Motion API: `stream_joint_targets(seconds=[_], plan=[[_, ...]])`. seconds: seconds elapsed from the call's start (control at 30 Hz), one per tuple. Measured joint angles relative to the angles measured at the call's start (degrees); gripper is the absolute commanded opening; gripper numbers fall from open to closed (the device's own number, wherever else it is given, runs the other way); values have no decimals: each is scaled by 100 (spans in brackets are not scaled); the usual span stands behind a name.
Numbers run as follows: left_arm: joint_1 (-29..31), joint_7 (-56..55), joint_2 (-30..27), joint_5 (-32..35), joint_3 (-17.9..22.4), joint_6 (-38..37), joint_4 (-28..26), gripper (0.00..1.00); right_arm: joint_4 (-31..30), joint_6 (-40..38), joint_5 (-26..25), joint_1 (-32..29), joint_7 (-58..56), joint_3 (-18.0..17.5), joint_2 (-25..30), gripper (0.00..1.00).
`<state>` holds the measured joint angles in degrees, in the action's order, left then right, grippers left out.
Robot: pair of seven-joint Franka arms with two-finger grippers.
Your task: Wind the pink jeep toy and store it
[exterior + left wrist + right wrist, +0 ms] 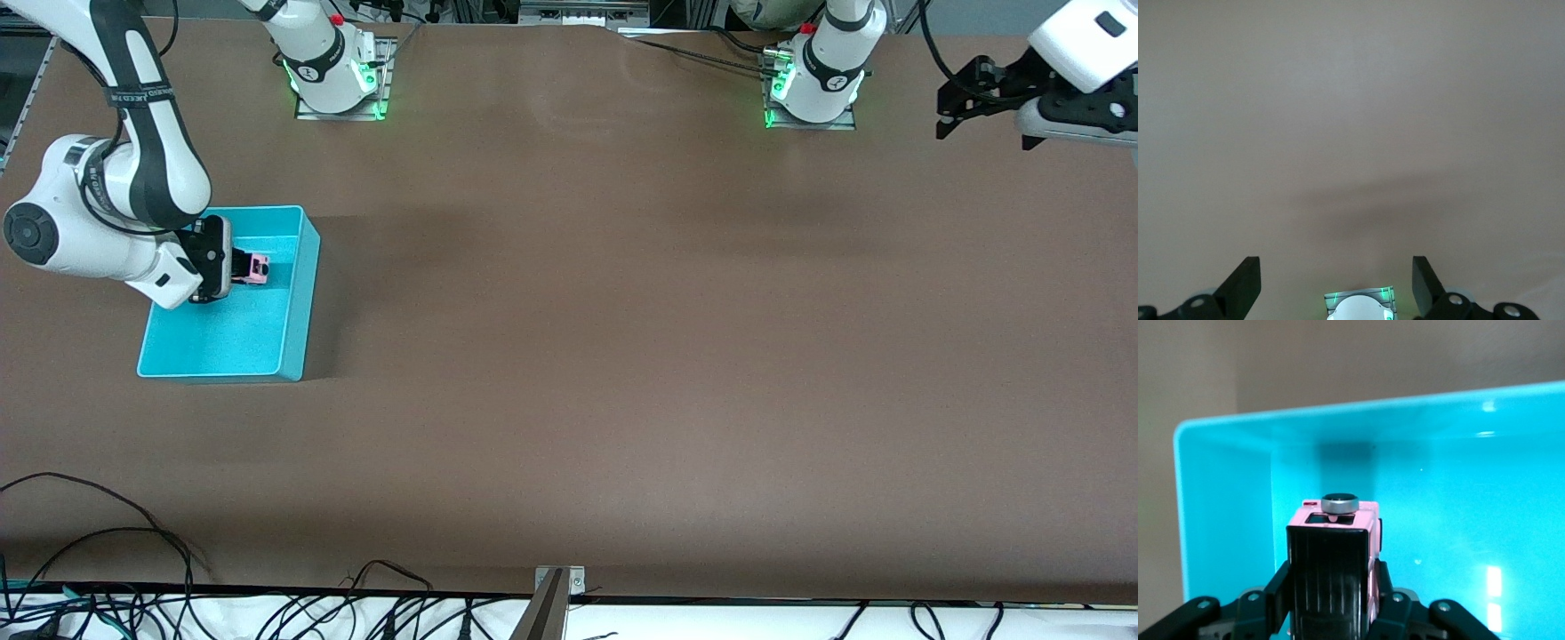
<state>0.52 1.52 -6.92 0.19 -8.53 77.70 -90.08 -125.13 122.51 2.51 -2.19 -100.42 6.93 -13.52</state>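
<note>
The pink jeep toy is tiny, with a black roof panel, and my right gripper is shut on its sides. It is held inside the cyan bin, in the half farther from the front camera. In the right wrist view the jeep sticks out from the right gripper, a round grey-rimmed disc on its end, with the bin wall around it. Whether its wheels touch the bin floor is hidden. My left gripper waits open and empty above the table at the left arm's end; its fingers stand wide apart.
The bin stands at the right arm's end of the brown table. The two arm bases sit along the edge farthest from the front camera. Cables trail along the edge nearest it.
</note>
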Motion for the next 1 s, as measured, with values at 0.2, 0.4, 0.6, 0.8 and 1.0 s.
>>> stream_joint_targets(seconds=[0.2,0.4,0.6,0.8,1.0], plan=[[-48,-12,0,0,-104,0,0,100,-419,611,0,0,-250,92,-18,9],[-54,-12,0,0,-144,0,0,100,-569,877,0,-1,-315,153,-138,9],[-51,-12,0,0,-140,0,0,100,-576,989,0,-57,-326,199,-294,10],[-50,-12,0,0,-140,0,0,100,-574,1071,0,-143,-327,206,-353,51],[-50,-12,0,0,-141,0,0,100,-574,1076,1,-148,-325,207,-364,100]])
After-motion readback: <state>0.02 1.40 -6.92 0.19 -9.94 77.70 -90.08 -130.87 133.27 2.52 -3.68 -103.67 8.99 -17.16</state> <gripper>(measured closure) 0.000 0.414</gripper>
